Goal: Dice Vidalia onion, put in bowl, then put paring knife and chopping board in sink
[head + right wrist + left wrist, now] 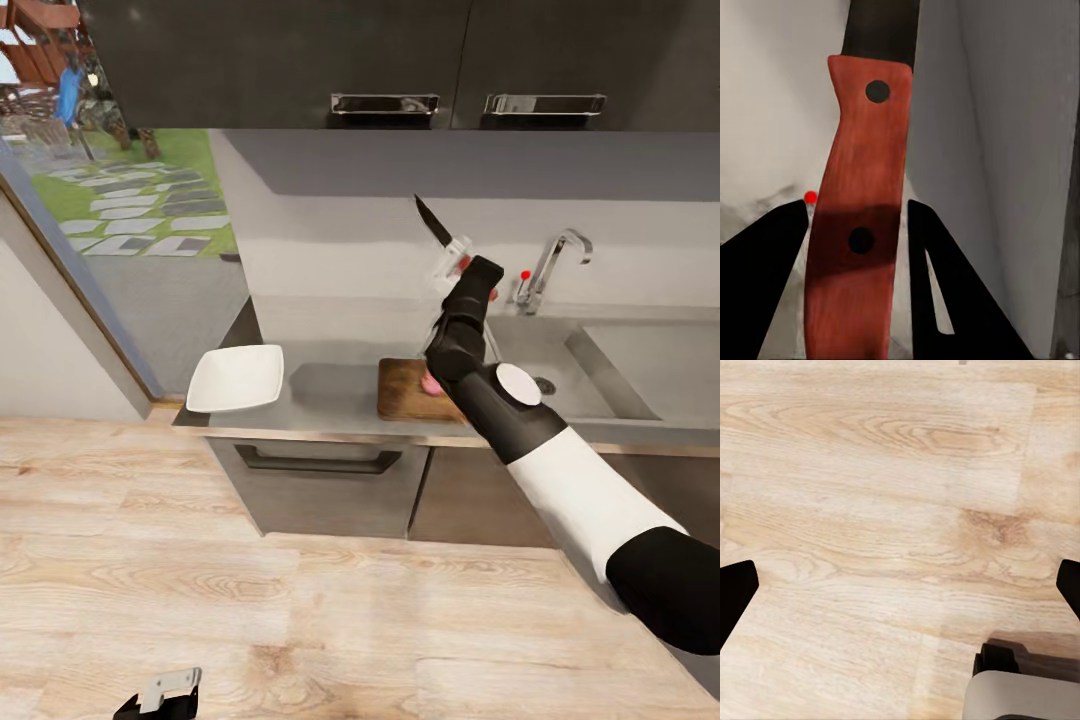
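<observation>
My right gripper [458,262] is raised above the countertop [330,395], shut on the paring knife [434,222], whose dark blade points up and left. In the right wrist view the black fingers [765,259] clamp the reddish knife handle [859,217]. Below the arm lies the brown chopping board [403,390]. On it, a pink bit of the Vidalia onion [431,384] peeks out beside my forearm. The white bowl [236,378] sits at the counter's left end. The steel sink [575,365] is to the right. My left gripper [162,694] hangs low over the floor, open [900,592].
A chrome faucet [556,256] with a red knob [525,275] stands behind the sink. Dark wall cabinets [400,60] hang above. Grey base cabinets with a bar handle [318,463] face the pale wooden floor [892,495]. A glass door [110,200] opens to a garden at left.
</observation>
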